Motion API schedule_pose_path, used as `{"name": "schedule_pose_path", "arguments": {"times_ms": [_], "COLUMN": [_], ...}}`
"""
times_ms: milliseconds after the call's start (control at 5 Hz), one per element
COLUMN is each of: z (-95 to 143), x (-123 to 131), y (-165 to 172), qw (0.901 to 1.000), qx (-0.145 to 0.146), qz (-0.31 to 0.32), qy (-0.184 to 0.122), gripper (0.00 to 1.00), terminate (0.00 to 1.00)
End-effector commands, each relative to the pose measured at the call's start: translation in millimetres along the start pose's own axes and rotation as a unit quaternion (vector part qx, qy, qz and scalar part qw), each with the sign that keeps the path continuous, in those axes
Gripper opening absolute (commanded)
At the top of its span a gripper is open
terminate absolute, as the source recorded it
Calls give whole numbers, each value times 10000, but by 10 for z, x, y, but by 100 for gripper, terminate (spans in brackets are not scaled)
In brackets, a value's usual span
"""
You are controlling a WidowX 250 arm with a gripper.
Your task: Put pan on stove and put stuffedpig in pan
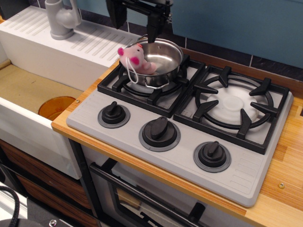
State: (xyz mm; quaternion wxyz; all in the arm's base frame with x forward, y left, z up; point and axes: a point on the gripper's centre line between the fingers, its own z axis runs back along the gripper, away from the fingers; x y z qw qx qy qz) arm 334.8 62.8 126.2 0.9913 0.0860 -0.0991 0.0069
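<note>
Observation.image: the wooden surface [284, 175] carries the grey stove [184, 127], its right burner bare and roomy. The steel pan [163, 59] sits on the left grate with the stuffedpig [134, 57] draped over its near-left rim, string loop dangling outside. Above, at the frame's top edge, the tool [137, 19] hangs released, fingers spread, touching nothing.

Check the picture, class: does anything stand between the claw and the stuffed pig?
Nothing visible does. The open claw hangs above the pan on the stove, and the stuffed pig slumps over the pan's left rim, with only air between them.
</note>
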Motion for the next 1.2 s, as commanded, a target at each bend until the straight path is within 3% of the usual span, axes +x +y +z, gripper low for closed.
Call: {"name": "schedule_pose_path", "arguments": {"times_ms": [0,200,800,1000], "z": [249,246,127,53], "x": [166,178,226,230], "y": [-94,-182,-273,-278], "qw": [9996,10000,9991,9994], "qx": [156,-31,-430,-342], "qz": [37,5,12,109], "qy": [-236,-82,4,-6], "gripper": [100,100,100,100], "terminate": [0,0,0,100]}}
